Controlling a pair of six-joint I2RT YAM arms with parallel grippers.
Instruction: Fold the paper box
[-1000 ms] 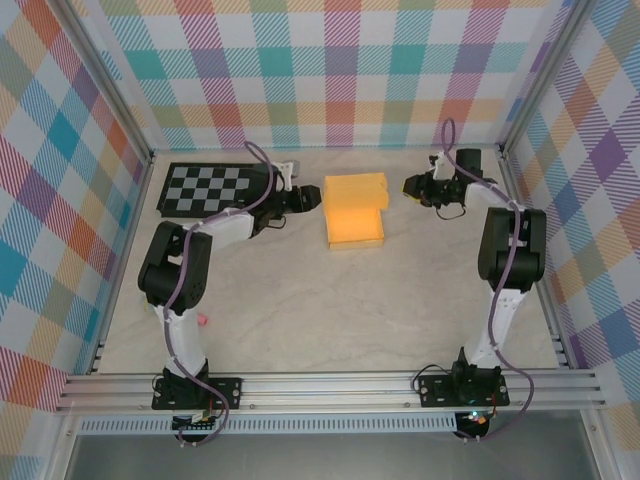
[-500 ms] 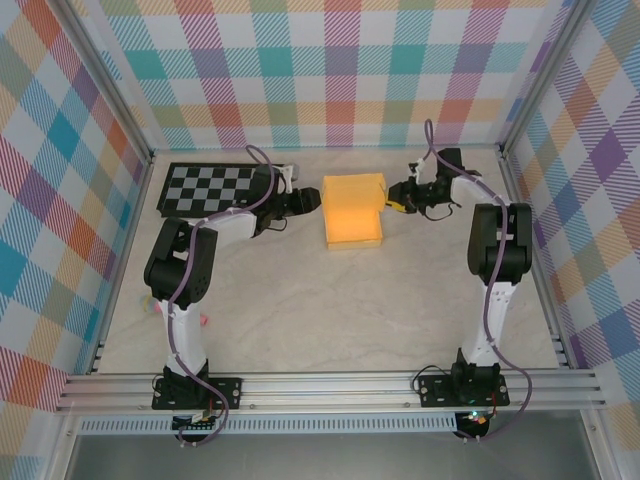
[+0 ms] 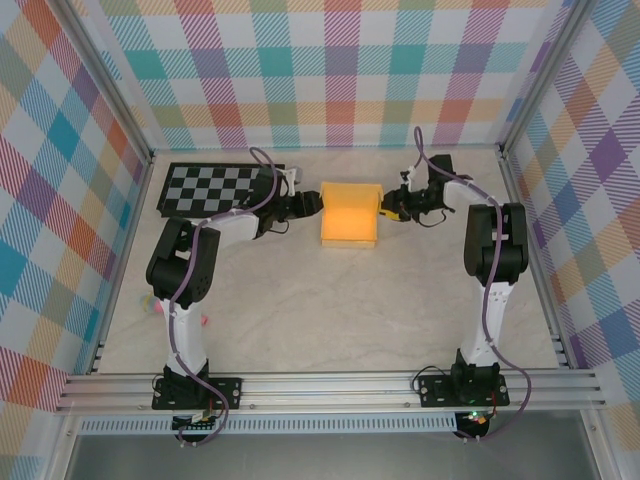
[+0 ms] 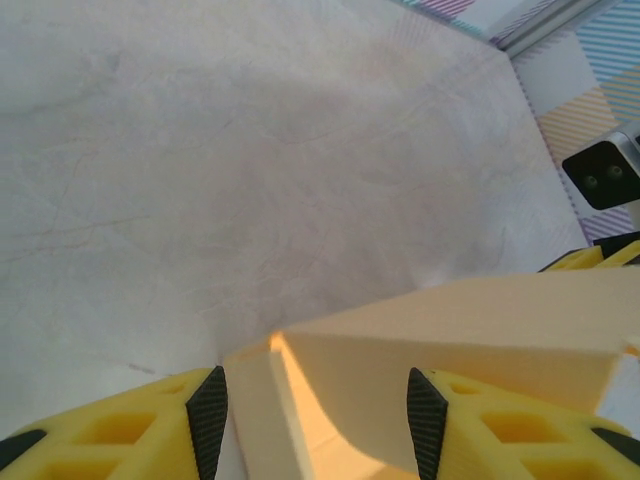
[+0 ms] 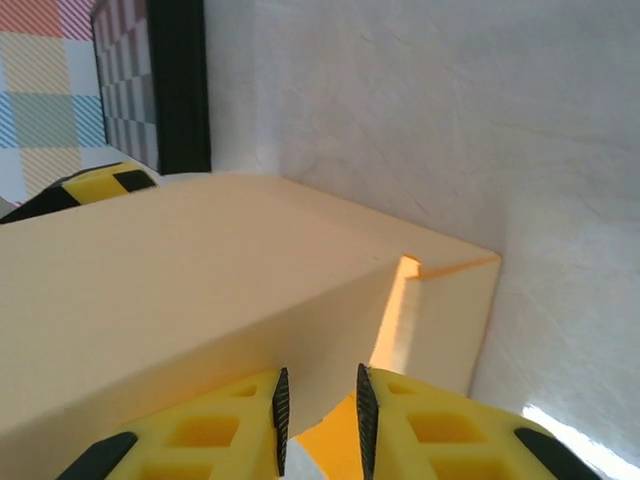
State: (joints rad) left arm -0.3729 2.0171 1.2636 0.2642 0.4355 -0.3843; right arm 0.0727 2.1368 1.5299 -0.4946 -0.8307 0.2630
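Note:
The yellow-orange paper box [image 3: 349, 213] lies at the back middle of the table with its lid up at the back and the tray open. My left gripper [image 3: 310, 204] is at the box's left side. In the left wrist view it [image 4: 316, 420] stands about half open, with a corner of the box [image 4: 400, 360] between the fingers. My right gripper [image 3: 388, 207] is at the box's right side. In the right wrist view it [image 5: 322, 415] has only a narrow gap between its pads, and the lid's lower edge [image 5: 200, 300] shows in that gap.
The black-and-grey checkerboard [image 3: 208, 186] lies flat at the back left, just behind my left arm. The back wall stands close behind the box. A small pink and yellow object [image 3: 150, 305] sits at the left edge.
The lid, up a second ago, is still up at the back of the tray. My right gripper has moved in toward the box, and the box has shifted slightly left.

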